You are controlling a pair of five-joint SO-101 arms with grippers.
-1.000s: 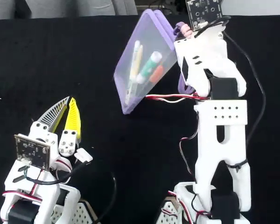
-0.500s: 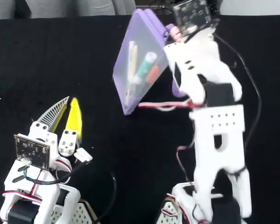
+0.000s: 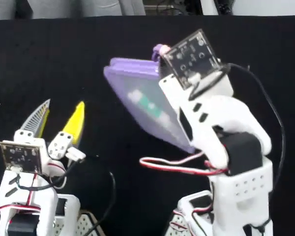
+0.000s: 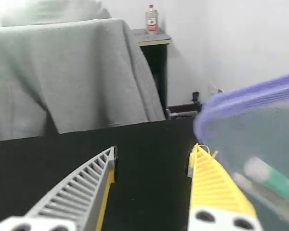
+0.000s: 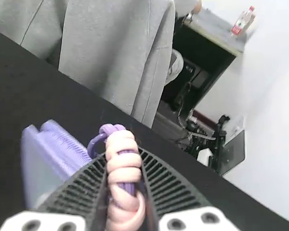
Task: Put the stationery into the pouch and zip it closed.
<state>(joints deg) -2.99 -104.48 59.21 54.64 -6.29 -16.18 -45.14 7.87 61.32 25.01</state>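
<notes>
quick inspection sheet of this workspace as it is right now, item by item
surface: black-covered table.
job's things: purple pouch held up off the table, tilted; stationery visible inside through its clear side; zip state cannot be told.
clutter: nothing seen.
grippers: right tool shut on the pouch's pink and purple pull loop; left tool open, holding nothing, apart from the pouch.
cables: red and white wires loop out from the right arm below the pouch; black cable trails by the left arm.
surroundings: grey draped cloth, bottle on a dark stand, white wall.
</notes>
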